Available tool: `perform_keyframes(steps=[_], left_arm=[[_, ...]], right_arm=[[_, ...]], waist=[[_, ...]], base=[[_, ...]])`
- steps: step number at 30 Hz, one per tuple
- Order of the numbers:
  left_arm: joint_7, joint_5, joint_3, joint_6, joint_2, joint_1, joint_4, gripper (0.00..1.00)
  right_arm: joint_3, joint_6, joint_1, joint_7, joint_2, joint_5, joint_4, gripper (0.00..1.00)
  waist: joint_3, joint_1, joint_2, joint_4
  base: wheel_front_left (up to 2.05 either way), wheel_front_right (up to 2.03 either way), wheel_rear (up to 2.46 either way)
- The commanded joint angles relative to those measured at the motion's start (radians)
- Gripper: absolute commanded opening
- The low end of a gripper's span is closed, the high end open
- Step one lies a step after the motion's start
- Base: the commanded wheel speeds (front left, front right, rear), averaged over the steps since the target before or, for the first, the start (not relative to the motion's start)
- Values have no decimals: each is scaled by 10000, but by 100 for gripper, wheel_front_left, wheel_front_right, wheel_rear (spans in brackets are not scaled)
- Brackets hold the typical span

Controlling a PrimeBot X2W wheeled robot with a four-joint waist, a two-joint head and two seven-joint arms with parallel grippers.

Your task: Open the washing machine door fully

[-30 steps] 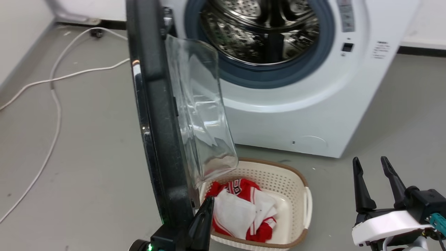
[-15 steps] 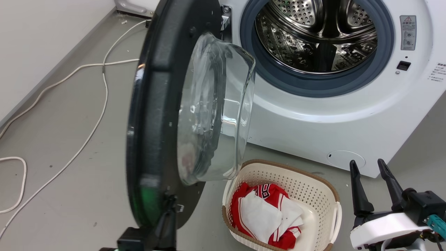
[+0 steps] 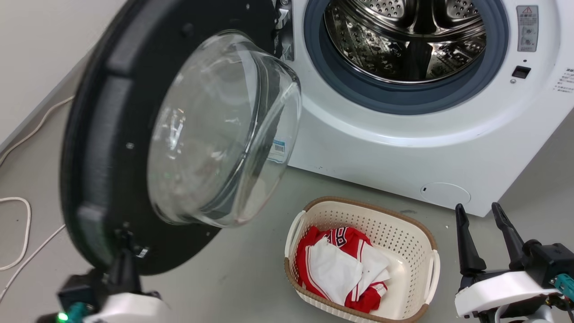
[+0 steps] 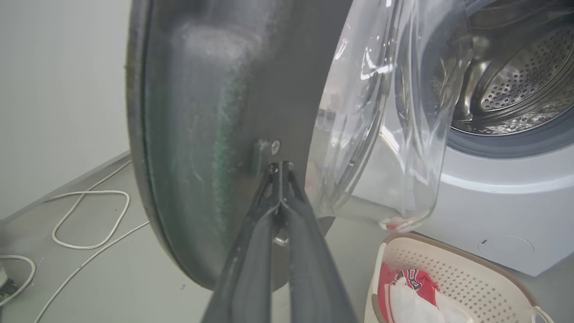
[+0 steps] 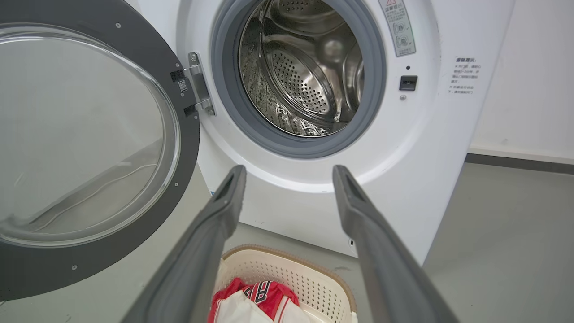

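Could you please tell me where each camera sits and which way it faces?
Head view: on the head, looking down at the washing machine door, washing machine and laundry basket; left hand lower left, right hand lower right.
Left wrist view: on the left wrist, along its closed fingers, tips at the door's inner face.
Right wrist view: on the right wrist, between its open fingers toward the drum.
Shared: all three show door and basket.

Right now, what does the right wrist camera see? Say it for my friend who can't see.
The washing machine door stands wide open at the left, baring the steel drum of the white washing machine. The right gripper points at it, fingers apart and empty, above a cream basket of red and white clothes.
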Motion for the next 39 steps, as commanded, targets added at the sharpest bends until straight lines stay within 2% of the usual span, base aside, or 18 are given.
perform_keyframes(steps=[1,15,29,34,39], left_arm=[[-126,-42,282,36,171,-272,-7,0],[-1051,-1628,2550,-1108,1350,-2129,2932,0],[-1287,-1490,3192,-2169,1862,-3688,5399,0],[-1292,-1069,3508,-2253,1682,-3449,5214,0],[-1282,-496,3796,-2124,1065,-2561,4242,0]], right_arm=[[-15,-7,-161,-6,16,-49,-51,100],[-97,-7,-569,220,14,-316,-358,100],[-141,-7,-853,313,14,-415,-436,100],[-101,-7,-796,240,14,-337,-305,100],[-88,-7,-644,85,16,-205,-140,100]], waist=[[70,-1,-1,-25],[959,-1,-1,-147],[1375,-1,-1,-313],[1194,-1,-1,-420],[877,-1,-1,-571]], base=[[0,0,0],[0,0,0],[0,0,0],[0,0,0],[0,0,0]])
